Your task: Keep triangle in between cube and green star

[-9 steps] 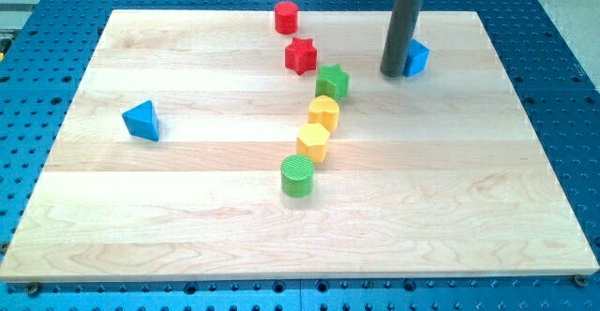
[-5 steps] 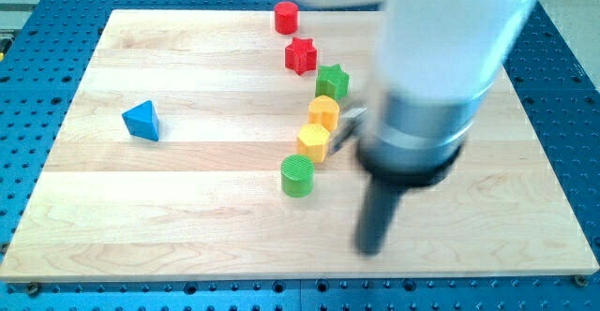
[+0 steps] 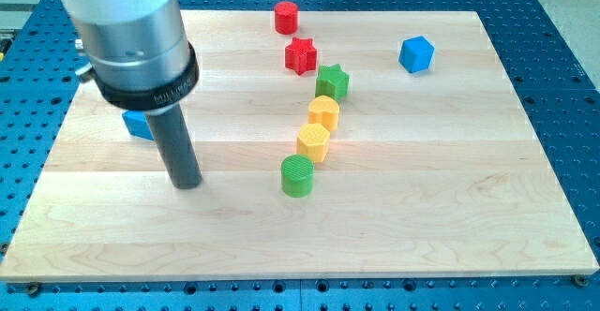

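The blue triangle (image 3: pixel 139 125) lies at the board's left, partly hidden behind my rod. The blue cube (image 3: pixel 416 54) sits at the upper right. The green star (image 3: pixel 332 81) sits near the upper middle, left of the cube. My tip (image 3: pixel 188 184) rests on the board just below and right of the triangle, far left of the star and cube.
A red cylinder (image 3: pixel 286 17) and a red star (image 3: pixel 301 56) stand above the green star. Below it run a yellow heart (image 3: pixel 323 112), a yellow hexagon (image 3: pixel 313 142) and a green cylinder (image 3: pixel 298 175). The wooden board (image 3: pixel 450 208) lies on a blue perforated table.
My rod has swept from beside the blue cube at the upper right, down across the board, to the left side beside the blue triangle. Only the blue cube has moved, slightly.
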Available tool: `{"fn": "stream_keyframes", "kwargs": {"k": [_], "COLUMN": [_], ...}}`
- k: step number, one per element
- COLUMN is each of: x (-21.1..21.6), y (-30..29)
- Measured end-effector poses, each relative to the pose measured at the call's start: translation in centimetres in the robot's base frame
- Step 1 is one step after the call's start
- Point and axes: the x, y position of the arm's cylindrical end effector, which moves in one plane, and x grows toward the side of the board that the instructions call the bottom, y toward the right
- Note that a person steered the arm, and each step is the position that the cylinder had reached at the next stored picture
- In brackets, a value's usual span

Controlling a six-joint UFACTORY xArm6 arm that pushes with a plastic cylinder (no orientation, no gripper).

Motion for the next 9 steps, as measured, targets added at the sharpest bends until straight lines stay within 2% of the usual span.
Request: {"fn": "stream_keyframes", "kwargs": {"k": [1,2,3,4,5,6,7,8,9], "x": [-0.1,-3.8,-10.2,-12.5,-8.9,-8.4,-13.2,-15.5,-13.8], "y": [-8.5,-9.4,-4.5,-3.1,-6.3,-2.3,-0.2,0.9,0.7]}}
